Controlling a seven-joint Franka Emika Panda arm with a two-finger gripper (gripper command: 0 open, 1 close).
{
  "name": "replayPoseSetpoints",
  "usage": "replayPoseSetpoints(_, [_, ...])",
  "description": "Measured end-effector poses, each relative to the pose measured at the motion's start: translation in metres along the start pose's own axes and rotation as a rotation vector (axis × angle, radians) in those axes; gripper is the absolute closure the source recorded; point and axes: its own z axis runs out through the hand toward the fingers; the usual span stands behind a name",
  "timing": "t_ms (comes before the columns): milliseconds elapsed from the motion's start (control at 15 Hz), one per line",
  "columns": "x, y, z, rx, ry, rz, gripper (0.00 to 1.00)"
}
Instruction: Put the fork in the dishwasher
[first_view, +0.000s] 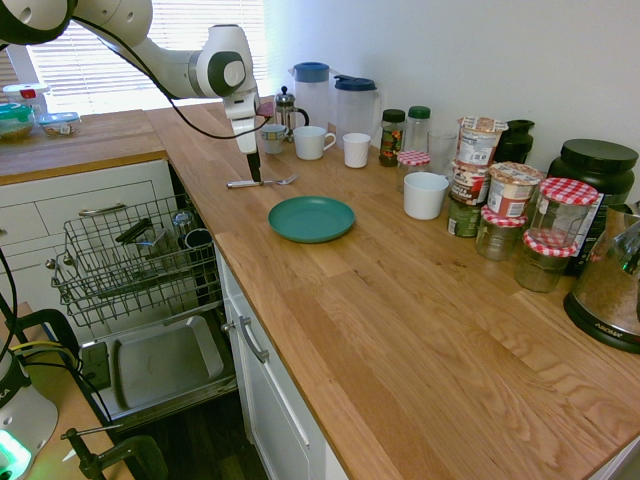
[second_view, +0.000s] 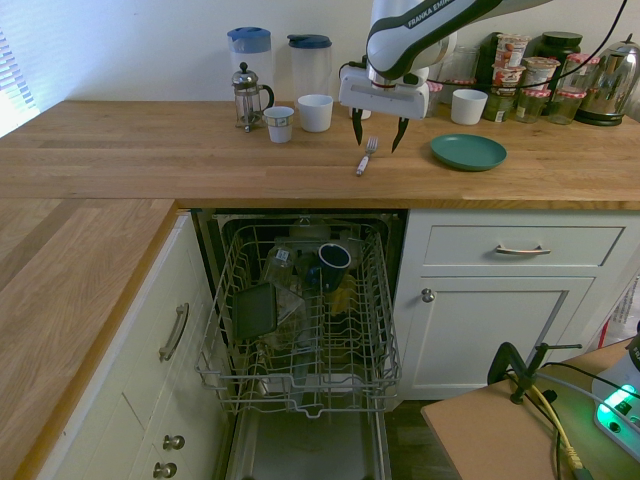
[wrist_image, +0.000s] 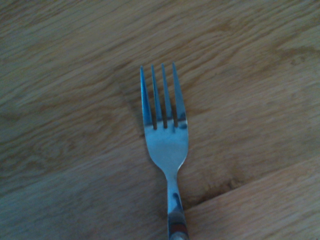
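While the claw (second_view: 378, 131) hangs open, the fork (second_view: 366, 157) lies flat, tines toward the wall.

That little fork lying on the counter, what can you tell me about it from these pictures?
The fork is small, slim and shiny, silver metal by the look of it, with four straight tines and a thin handle. It lies flat on the wooden countertop, beside the teal plate but apart from it, above the dishwasher with its rack pulled out. The gripper hangs open just over it; nothing but the counter touches the fork.
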Motion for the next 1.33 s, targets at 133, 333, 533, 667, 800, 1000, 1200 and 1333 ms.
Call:
replayPoseSetpoints(133, [0.003, -0.009, 0.011, -0.004, 0.004, 0.007, 0.00])
replayPoseSetpoints(333, [0.002, -0.019, 0.023, -0.023, 0.009, 0.004, 0.00])
replayPoseSetpoints(533, [-0.001, -0.023, 0.026, -0.049, 0.016, -0.010, 0.00])
replayPoseSetpoints(667, [-0.005, -0.023, 0.028, -0.075, 0.023, -0.024, 1.00])
replayPoseSetpoints(800, [-0.009, -0.024, 0.031, -0.096, 0.028, -0.032, 1.00])
replayPoseSetpoints(1000, [-0.012, -0.029, 0.031, -0.107, 0.030, -0.038, 1.00])
replayPoseSetpoints(1200, [-0.012, -0.030, 0.030, -0.115, 0.029, -0.042, 1.00])
replayPoseSetpoints(1333, [-0.012, -0.030, 0.032, -0.119, 0.028, -0.045, 1.00])
